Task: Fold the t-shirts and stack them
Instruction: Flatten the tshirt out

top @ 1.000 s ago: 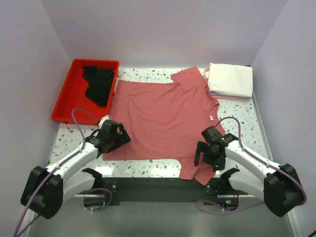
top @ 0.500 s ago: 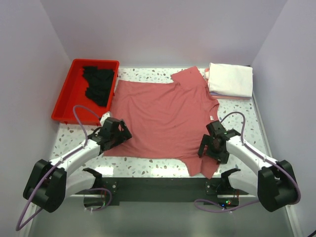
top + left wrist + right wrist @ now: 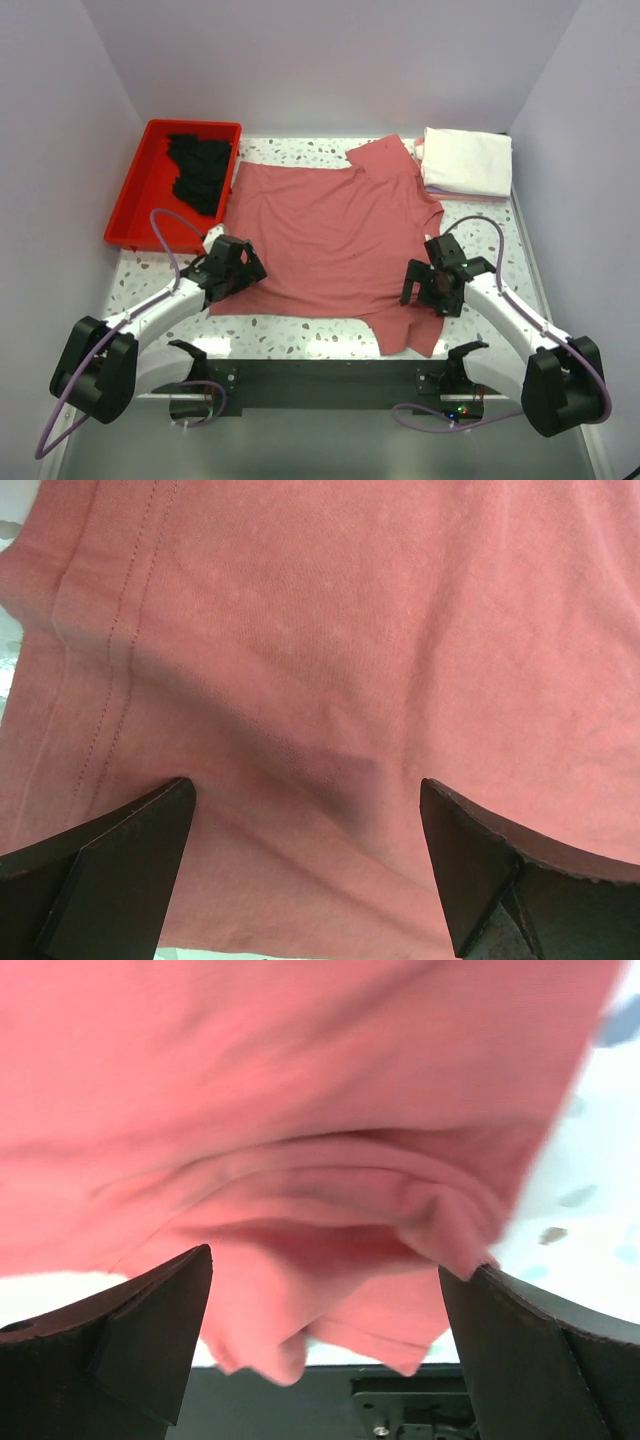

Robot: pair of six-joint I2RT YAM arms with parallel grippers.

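Nearest of all, one black base plate (image 3: 330, 372) runs along the near edge, and two white arms reach out from it over the speckled table (image 3: 280, 338). On the left, the left gripper (image 3: 238, 268) sits low on the near-left corner of the one dusty-rose t-shirt (image 3: 330, 235), right at the hem. Its wrist view shows both dark fingers (image 3: 110, 865) spread wide, with flat stitched cloth filling the gap and nothing pinched.

Over on the right, the right gripper (image 3: 430, 290) is down on the near shoulder, where the near sleeve (image 3: 410, 335) trails toward the base plate. Its two fingers (image 3: 140, 1325) stand wide apart as well, with a bunched roll of rose cloth between them, not squeezed. From above, that gripper hides part of the shoulder. Just beyond it, one small white tag (image 3: 430, 240) shows by the collar.

The shirt lies spread across the middle of the table, hem left, collar right. Farther back, its far sleeve (image 3: 383, 155) is turned over and touches one folded stack at the far right. That stack has a white t-shirt (image 3: 468, 160) on top and a pinkish edge (image 3: 465, 196) beneath; how many lie under cannot be told. At the far left, one red tray (image 3: 135, 205) holds one crumpled black t-shirt (image 3: 200, 170), just beside the rose hem.
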